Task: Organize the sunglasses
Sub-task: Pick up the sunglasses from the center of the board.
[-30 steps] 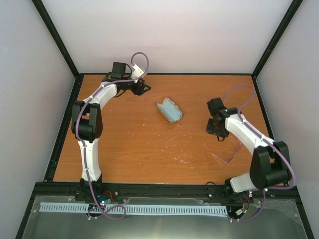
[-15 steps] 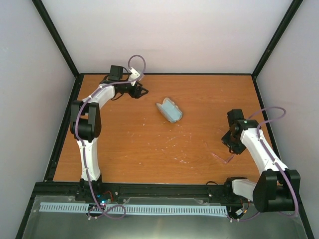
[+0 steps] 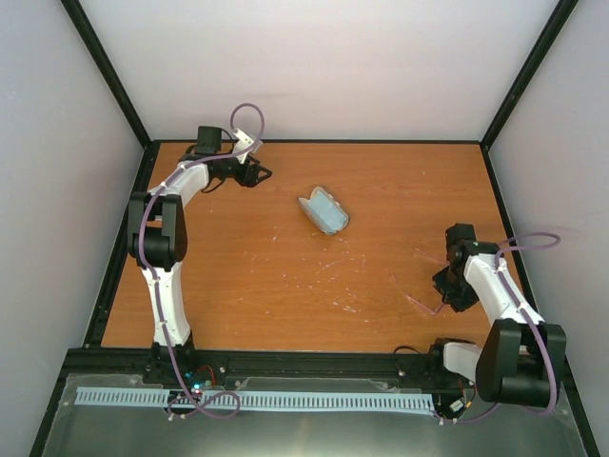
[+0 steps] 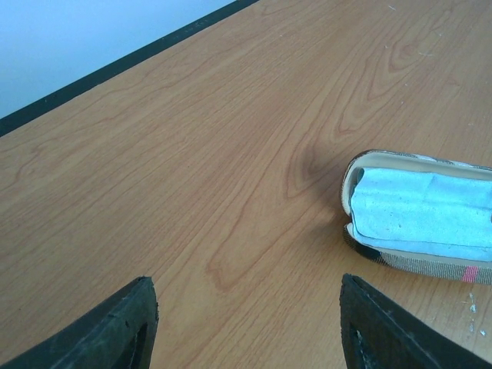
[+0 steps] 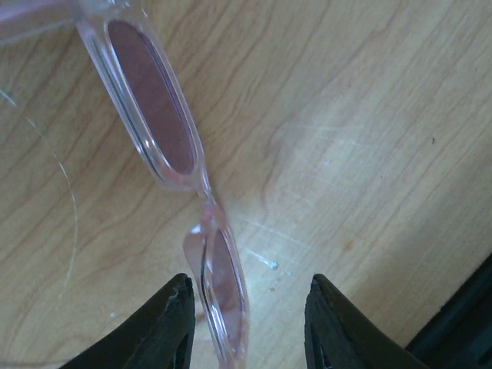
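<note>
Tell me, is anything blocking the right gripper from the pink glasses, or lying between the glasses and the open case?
Nothing visible. The right gripper is open right over the sunglasses, one lens between its fingers. Only bare table separates them from the case, which has a blue cloth inside.

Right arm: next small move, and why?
Probably lower the right gripper a little and shut its fingers on the sunglasses. In the right wrist view the fingers stand open on either side of one lens, just below the bridge, and the sunglasses lie loose on the table, not yet gripped.
</note>
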Motion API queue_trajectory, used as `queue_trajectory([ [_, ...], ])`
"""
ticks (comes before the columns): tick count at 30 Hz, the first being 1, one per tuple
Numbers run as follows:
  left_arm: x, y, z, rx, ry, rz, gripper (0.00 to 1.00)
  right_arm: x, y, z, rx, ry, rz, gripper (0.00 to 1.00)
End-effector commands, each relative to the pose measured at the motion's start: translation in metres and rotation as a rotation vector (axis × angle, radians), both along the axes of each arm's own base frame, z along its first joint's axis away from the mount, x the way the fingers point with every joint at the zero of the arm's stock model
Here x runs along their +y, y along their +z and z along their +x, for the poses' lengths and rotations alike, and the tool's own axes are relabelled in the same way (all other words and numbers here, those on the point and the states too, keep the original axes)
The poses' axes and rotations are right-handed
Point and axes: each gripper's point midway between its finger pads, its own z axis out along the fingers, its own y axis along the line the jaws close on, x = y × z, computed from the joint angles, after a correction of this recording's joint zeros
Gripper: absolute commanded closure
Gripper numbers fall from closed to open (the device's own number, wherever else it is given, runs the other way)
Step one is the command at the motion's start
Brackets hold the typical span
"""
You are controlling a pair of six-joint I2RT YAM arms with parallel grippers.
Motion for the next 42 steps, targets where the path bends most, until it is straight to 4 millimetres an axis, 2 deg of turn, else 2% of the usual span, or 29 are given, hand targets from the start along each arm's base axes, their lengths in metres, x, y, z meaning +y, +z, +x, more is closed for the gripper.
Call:
queue_trajectory([
  [1,0.004,0.020,0.002,-0.043,0.003,-0.017,0.35,-0.007,-0.007,0.015,-0.040,-0.043,0.001,0.60],
  [8,0.006,0.018,0.004,-0.043,0.011,-0.010,0.35,-0.010,-0.021,0.027,-0.038,-0.051,0.027,0.60],
  [18,0.004,0.015,0.000,-0.034,-0.011,-0.016,0.35,-0.018,-0.036,0.034,-0.002,-0.034,0.010,0.69],
  [23,-0.001,0.015,-0.006,-0.015,-0.035,-0.041,0.36,-0.021,-0.040,0.040,0.003,-0.008,0.001,0.97],
  [26,-0.006,0.020,-0.009,-0.009,-0.046,-0.058,0.36,-0.018,-0.037,0.047,-0.015,0.008,0.026,0.97],
  [29,-0.017,0.038,-0.017,-0.005,-0.092,-0.114,0.41,-0.003,-0.018,0.075,-0.172,0.061,0.106,0.97],
  [33,-0.043,0.079,-0.045,0.004,-0.231,-0.235,0.62,0.034,0.048,0.133,-0.596,0.248,0.259,0.97],
  [36,-0.068,0.118,-0.079,0.018,-0.385,-0.343,0.73,0.067,0.092,0.158,-0.848,0.416,0.387,0.97],
  [38,-0.082,0.142,-0.101,0.032,-0.481,-0.404,0.78,0.081,0.104,0.164,-0.918,0.481,0.462,0.97],
  [42,-0.097,0.186,-0.140,0.009,-0.632,-0.482,0.83,0.104,0.117,0.178,-0.993,0.558,0.558,0.97],
])
